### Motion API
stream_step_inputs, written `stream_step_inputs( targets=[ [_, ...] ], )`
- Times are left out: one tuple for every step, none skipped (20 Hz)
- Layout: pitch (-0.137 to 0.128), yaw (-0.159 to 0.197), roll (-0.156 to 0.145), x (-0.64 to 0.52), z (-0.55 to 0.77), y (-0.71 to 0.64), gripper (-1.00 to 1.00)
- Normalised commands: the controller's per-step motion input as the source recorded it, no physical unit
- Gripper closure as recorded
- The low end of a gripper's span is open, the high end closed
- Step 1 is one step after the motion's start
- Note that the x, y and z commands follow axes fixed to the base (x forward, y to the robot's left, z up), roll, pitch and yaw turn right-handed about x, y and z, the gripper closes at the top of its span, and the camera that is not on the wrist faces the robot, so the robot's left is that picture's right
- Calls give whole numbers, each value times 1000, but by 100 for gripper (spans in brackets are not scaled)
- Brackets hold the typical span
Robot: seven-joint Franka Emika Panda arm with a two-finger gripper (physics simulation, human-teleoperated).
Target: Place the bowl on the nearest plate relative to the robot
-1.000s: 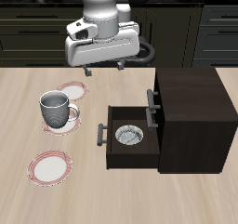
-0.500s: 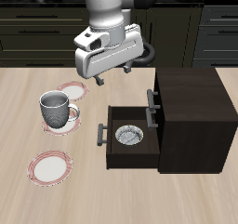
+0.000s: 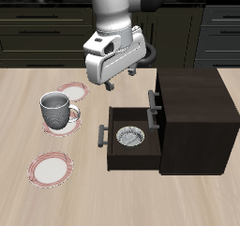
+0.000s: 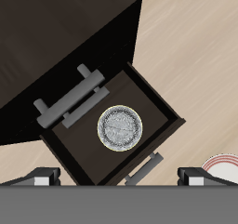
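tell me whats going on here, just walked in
A Franka arm's gripper hangs above the table, holding nothing, its fingers apart. The bowl it is meant to fetch sits inside the open drawer of a dark cabinet. Three pink-rimmed plates lie on the table; a mug stands on the middle one. The plate farthest back, closest to the robot's base, is bare. Nothing has been picked up yet.
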Motion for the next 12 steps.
stream_step_inputs(
  targets=[
    [-5,103,-3,21,-120,-51,-100],
    [-228,755,-81,45,-248,-50,-100],
    [78,54,17,44,-89,-97,-100],
    [-21,133,29,-21,-128,-41,-100],
    [-297,878,-152,158,-107,-308,-100],
    [283,-232,136,2,-265,34,-100],
    [-170,499,-68,128,-44,-172,-100],
    [-178,385,-61,20,-13,-71,-100],
    [286,-162,108,-3,-292,18,-100],
    [-150,359,-77,90,-42,-168,-100],
    [-178,522,-63,53,-73,-156,-100],
    [223,-354,7,12,-61,-173,-100]
  ],
)
